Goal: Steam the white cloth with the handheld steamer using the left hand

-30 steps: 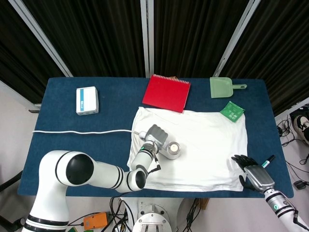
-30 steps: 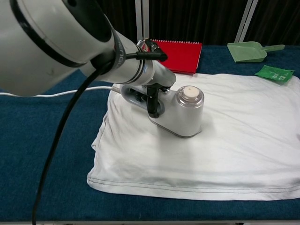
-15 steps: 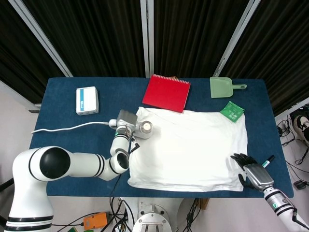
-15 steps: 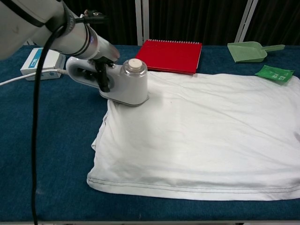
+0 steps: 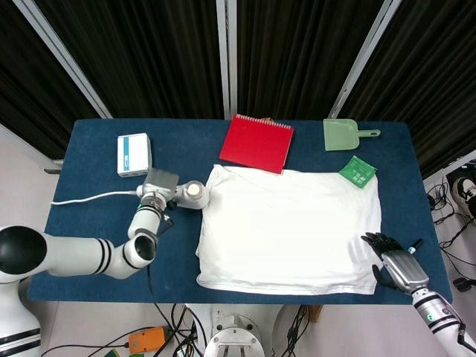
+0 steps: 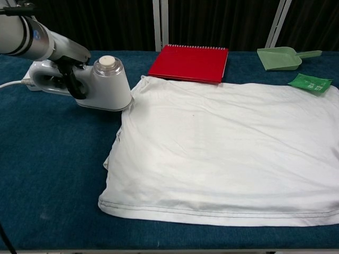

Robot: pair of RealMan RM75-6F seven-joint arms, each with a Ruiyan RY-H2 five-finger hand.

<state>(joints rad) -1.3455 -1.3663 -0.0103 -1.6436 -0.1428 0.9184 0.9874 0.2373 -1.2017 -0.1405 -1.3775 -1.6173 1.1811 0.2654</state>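
Currently left hand point(image 6: 69, 79) grips glossy white plastic iron point(image 6: 100, 84) beside wrinkled white cloth point(image 6: 228, 153); right hand point(image 5: 394, 266) holds nothing, fingers apart.

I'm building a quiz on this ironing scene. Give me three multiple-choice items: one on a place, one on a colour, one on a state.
1. Where does the iron stand?
A. on the blue table, left of the white cloth
B. in the middle of the white cloth
C. on the notebook

2. What colour is the notebook?
A. green
B. red
C. white

3. What is the left hand doing?
A. hanging open above the dustpan
B. gripping the iron's handle
C. pressing on the notebook

Answers:
1 A, the iron's base sits on bare table just off the white cloth.
2 B, its cover is plainly red.
3 B, dark fingers wrap the handle in the chest view.
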